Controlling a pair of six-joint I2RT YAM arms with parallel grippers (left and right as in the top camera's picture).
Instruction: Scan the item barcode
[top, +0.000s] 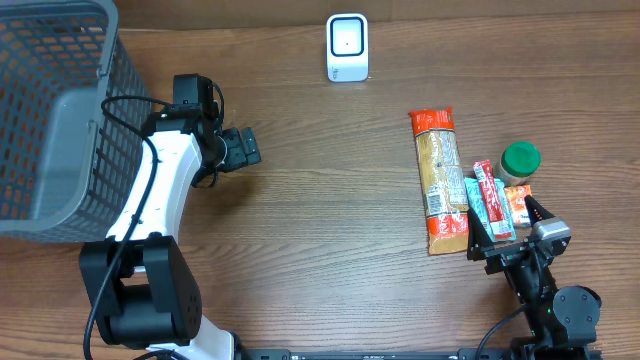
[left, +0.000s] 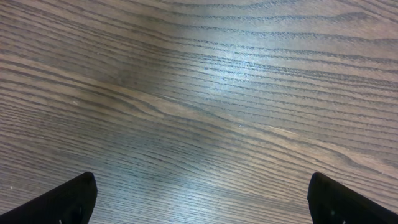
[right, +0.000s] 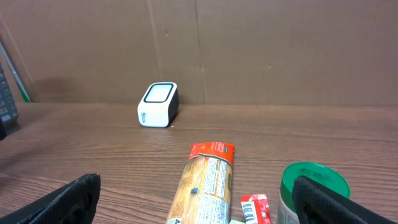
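The white barcode scanner (top: 347, 47) stands at the back middle of the table, and the right wrist view shows the scanner (right: 158, 104) ahead to the left. On the right lie a long pasta package with orange ends (top: 440, 180), a red and teal packet (top: 492, 200) and a green-lidded jar (top: 520, 160). My right gripper (top: 508, 230) hovers open just in front of them, holding nothing. My left gripper (top: 245, 148) is open over bare wood (left: 205, 93), far from the items.
A grey mesh basket (top: 60, 110) fills the left back corner beside the left arm. A small orange packet (top: 517, 203) lies beside the jar (right: 308, 186). A cardboard wall (right: 249, 50) closes off the back of the table.
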